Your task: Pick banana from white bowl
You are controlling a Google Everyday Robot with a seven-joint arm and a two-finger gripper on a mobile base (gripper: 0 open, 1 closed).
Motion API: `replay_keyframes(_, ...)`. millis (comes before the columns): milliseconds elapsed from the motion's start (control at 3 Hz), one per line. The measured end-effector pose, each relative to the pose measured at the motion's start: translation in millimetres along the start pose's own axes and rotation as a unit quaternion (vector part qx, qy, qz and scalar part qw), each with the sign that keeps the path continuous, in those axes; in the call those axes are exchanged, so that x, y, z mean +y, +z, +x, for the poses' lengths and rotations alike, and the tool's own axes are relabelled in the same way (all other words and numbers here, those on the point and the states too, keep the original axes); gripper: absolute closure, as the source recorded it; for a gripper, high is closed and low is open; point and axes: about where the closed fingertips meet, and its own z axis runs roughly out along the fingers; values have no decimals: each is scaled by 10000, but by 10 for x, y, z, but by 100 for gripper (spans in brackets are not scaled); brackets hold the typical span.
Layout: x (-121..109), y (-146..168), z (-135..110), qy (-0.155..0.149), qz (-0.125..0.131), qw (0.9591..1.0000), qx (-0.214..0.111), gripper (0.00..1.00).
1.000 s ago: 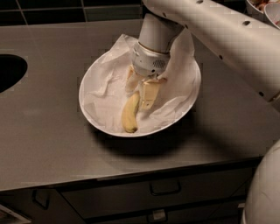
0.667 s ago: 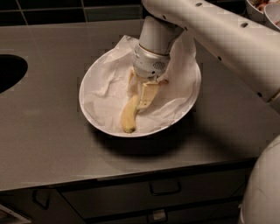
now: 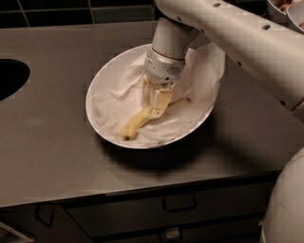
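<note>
1. The gripper (image 3: 153, 105) was down inside the bowl (image 3: 88, 105), at the end of the arm (image 3: 247, 42) reaching in from the right.
2. Its fingers (image 3: 160, 100) looked clamped on the middle of the banana (image 3: 135, 126).
3. The banana stretched slantwise over the crumpled paper (image 3: 114, 97), its thick end toward the near rim and its thin stem pointing right.
4. The bowl sat on the dark bench (image 3: 52, 142).

You're looking at a kitchen — grey countertop (image 3: 52, 142), handled drawers (image 3: 180, 211) beneath, dark wall tiles (image 3: 123, 12) behind — the gripper (image 3: 159, 105) hangs inside the white bowl (image 3: 91, 102).
</note>
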Motion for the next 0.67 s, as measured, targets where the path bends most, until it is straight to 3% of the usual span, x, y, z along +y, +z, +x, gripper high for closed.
replay_keyframes(667,-16,-342,-120,-91,630,9978,167,100)
